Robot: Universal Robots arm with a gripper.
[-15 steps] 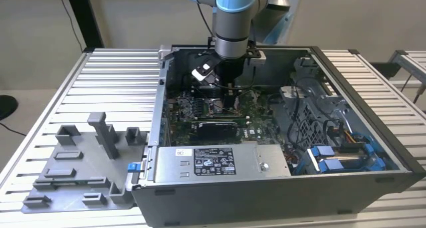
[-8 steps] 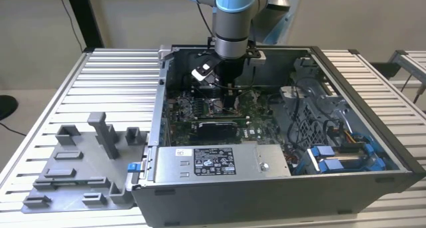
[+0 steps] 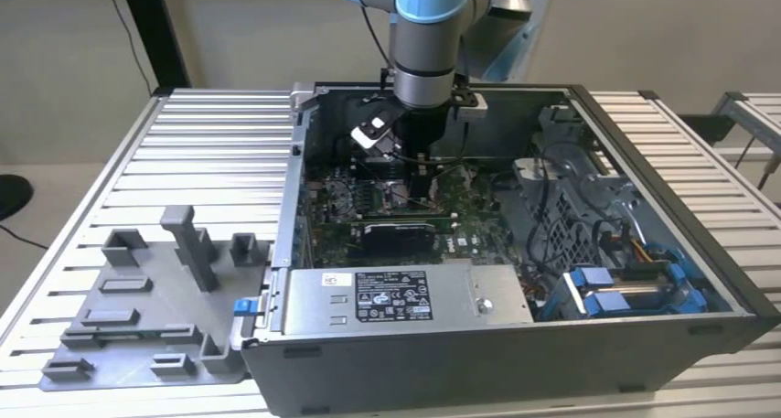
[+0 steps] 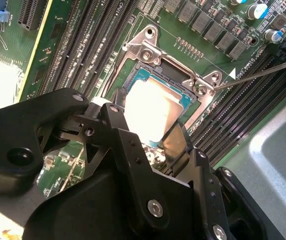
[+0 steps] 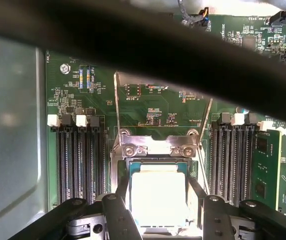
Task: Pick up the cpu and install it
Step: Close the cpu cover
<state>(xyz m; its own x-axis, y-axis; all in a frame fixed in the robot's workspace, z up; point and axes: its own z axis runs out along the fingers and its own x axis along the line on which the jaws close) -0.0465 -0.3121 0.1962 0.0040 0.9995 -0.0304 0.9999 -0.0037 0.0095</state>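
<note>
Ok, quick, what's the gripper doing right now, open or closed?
Gripper: closed on the cpu, holding it at the socket.

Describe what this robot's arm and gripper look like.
In the exterior view the arm is a round grey metal tube with light-blue joint caps and a black lower section. In both wrist views the gripper is matte black, built of angular linked plates with silver screw heads.
</note>
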